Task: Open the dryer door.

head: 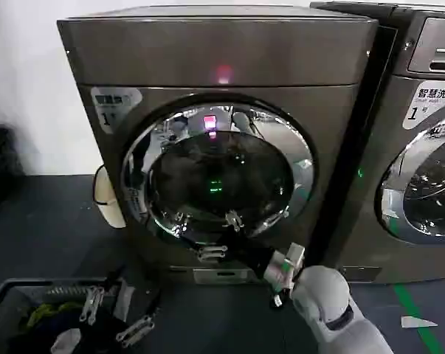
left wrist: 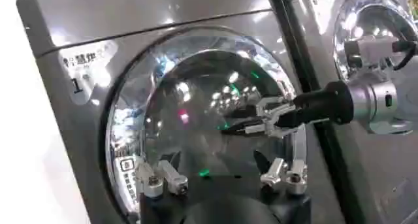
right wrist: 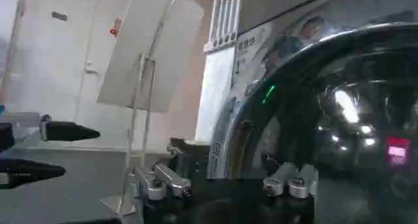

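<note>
The dryer door [head: 218, 173] is a round porthole with a wide chrome ring and dark glass, on the front of the grey machine in the middle. It looks shut against the front. My right gripper [head: 221, 237] reaches in from the lower right and stands open at the door's lower rim. In the left wrist view the right gripper [left wrist: 238, 127] hangs in front of the glass [left wrist: 196, 114]. In the right wrist view the chrome ring [right wrist: 225, 147] runs between the jaws of the right gripper [right wrist: 225, 179]. My left gripper [head: 115, 317] stands open, low at the left, away from the door.
A neighbouring machine [head: 429, 147] with a similar chrome door stands close on the right. A dark basket [head: 8, 295] of clothes sits on the floor at the lower left. A cream object [head: 108, 195] leans by the dryer's left side. Green tape [head: 414, 310] marks the floor.
</note>
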`<act>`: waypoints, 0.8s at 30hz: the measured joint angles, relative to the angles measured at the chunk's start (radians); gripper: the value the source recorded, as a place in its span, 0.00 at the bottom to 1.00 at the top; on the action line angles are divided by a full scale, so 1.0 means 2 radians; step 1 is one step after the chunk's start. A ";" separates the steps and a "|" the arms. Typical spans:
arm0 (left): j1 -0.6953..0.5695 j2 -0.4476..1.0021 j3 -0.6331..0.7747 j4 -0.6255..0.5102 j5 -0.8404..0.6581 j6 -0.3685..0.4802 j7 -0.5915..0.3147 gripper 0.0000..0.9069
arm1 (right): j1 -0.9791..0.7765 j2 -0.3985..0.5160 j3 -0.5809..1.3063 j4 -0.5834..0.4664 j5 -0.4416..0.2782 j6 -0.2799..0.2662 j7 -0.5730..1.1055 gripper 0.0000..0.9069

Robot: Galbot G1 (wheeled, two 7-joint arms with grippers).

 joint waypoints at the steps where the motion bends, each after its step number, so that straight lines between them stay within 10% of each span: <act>1: -0.001 0.000 -0.001 0.000 -0.005 0.004 0.000 1.00 | 0.003 0.000 -0.003 -0.003 0.000 -0.001 0.000 1.00; 24: 0.004 -0.012 -0.008 0.000 0.029 0.022 0.027 1.00 | 0.163 0.087 -0.127 -0.215 -0.019 0.006 0.018 1.00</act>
